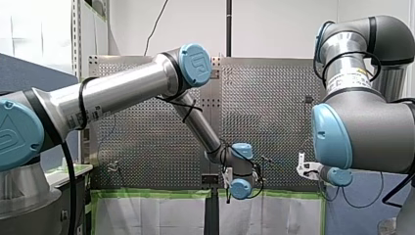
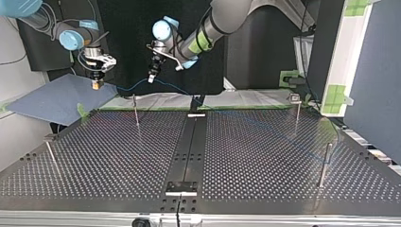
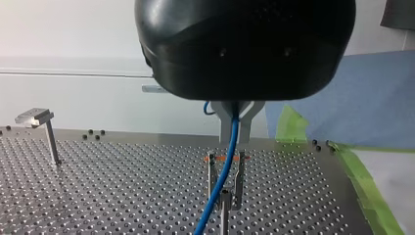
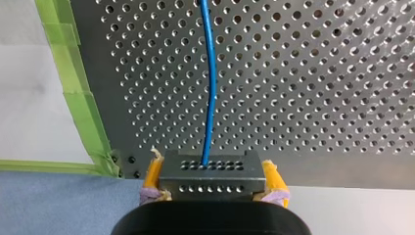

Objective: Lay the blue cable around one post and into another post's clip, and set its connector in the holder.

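At the perforated table (image 2: pixel 265 161), my right gripper (image 4: pixel 211 169) clamps the connector (image 4: pixel 210 185); my left gripper (image 3: pixel 235 131) pinches the blue cable (image 3: pixel 220 181).

My left arm (image 1: pixel 122 90) and my right arm (image 1: pixel 377 132): silver tubes, pale blue joint caps (image 1: pixel 195 63), black cables (image 1: pixel 70 186); my right gripper (image 4: pixel 210 164) has yellow pads (image 4: pixel 153 172).

The cable (image 4: pixel 209 73) over the table's (image 2: pixel 118 156) far edge.
Top view: connector (image 4: pixel 210 175) in my right gripper (image 2: pixel 97 82) at left, the cable running rightward to my left gripper (image 2: pixel 152 78).
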Robot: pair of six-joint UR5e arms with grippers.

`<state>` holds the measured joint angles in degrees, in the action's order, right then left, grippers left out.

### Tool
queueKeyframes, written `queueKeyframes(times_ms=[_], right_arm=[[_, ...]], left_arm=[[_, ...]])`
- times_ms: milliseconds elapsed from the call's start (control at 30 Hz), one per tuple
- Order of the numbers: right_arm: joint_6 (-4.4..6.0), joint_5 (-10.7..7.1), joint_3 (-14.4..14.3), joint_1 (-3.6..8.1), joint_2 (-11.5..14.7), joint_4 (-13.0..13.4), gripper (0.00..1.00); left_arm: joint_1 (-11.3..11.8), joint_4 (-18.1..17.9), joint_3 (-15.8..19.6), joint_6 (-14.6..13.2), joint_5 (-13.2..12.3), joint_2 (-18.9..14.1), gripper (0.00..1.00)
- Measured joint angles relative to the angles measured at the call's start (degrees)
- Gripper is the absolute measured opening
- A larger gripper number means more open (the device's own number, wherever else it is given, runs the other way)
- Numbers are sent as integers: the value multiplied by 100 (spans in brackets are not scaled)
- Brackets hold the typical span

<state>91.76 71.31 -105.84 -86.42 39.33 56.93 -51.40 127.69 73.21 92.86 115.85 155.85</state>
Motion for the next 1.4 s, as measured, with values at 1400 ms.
queueKeyframes(times_ms=[1400], right_arm=[[172,-12,301,-5,-7,-117,0]], left_arm=[[355,135,-42,-286,-391,2,1]])
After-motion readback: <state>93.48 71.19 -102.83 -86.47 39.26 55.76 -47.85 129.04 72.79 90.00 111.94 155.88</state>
